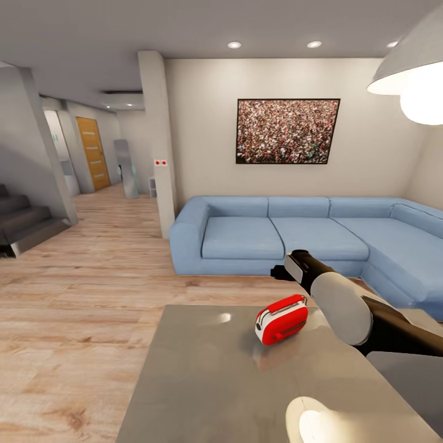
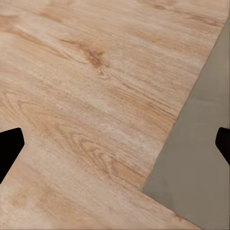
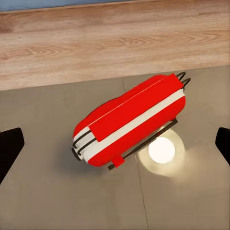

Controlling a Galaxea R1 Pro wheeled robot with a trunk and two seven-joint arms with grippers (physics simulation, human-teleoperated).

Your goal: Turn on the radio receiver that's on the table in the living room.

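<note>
The red radio receiver (image 1: 282, 319) with white trim stands on the glossy grey table (image 1: 203, 381), near its far edge. My right gripper (image 1: 280, 271) hangs above and just behind it. In the right wrist view the radio receiver (image 3: 129, 120) is seen from above on the table (image 3: 48, 201), its thin handle along one side. It lies between the widely spread fingertips (image 3: 9, 148) of my open right gripper (image 3: 115, 146), which does not touch it. My left gripper (image 2: 115, 143) is open and empty over the wood floor (image 2: 86, 96), beside a table corner (image 2: 196, 163).
This living room has a blue corner sofa (image 1: 277, 237) behind the table and a crowd picture (image 1: 287, 131) on the wall. A white pendant lamp (image 1: 412, 74) hangs at upper right. Light wood floor (image 1: 80, 307) runs left toward stairs (image 1: 24, 221) and a hallway past a pillar (image 1: 160, 141).
</note>
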